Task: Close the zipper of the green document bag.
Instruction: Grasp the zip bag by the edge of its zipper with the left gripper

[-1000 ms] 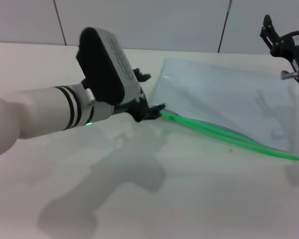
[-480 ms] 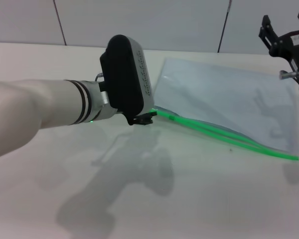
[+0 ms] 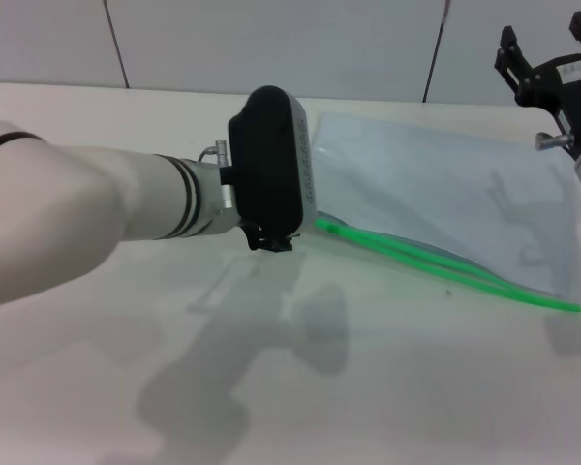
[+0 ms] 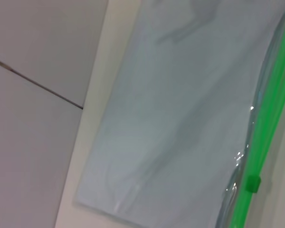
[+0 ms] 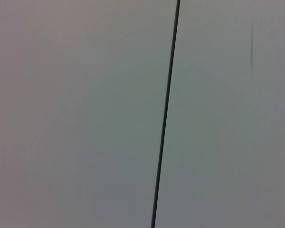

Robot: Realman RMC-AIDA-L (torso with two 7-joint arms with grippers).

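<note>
The green document bag [image 3: 436, 179] lies flat on the white table at the right, a translucent pale blue-grey pouch. The bright green zipper [image 3: 445, 273] runs along its near edge as two strips that part in the middle. The small green slider tab [image 3: 335, 231] sits near the left end. My left gripper [image 3: 271, 241] hangs just left of that end, mostly hidden under the black wrist housing. The left wrist view shows the bag [image 4: 171, 118], the zipper [image 4: 264, 118] and the slider tab [image 4: 251, 184]. My right gripper [image 3: 547, 68] is raised at the far right with its fingers apart, holding nothing.
The white table [image 3: 387, 387] stretches in front of the bag. A grey panelled wall [image 3: 271, 44] with dark seams stands behind it; the right wrist view shows only that wall [image 5: 85, 114]. My left forearm [image 3: 97, 213] crosses the table's left half.
My left arm has lowered its gripper slightly and turned its wrist, so the housing now covers the gripper by the zipper's left end. The right gripper shifted slightly left.
</note>
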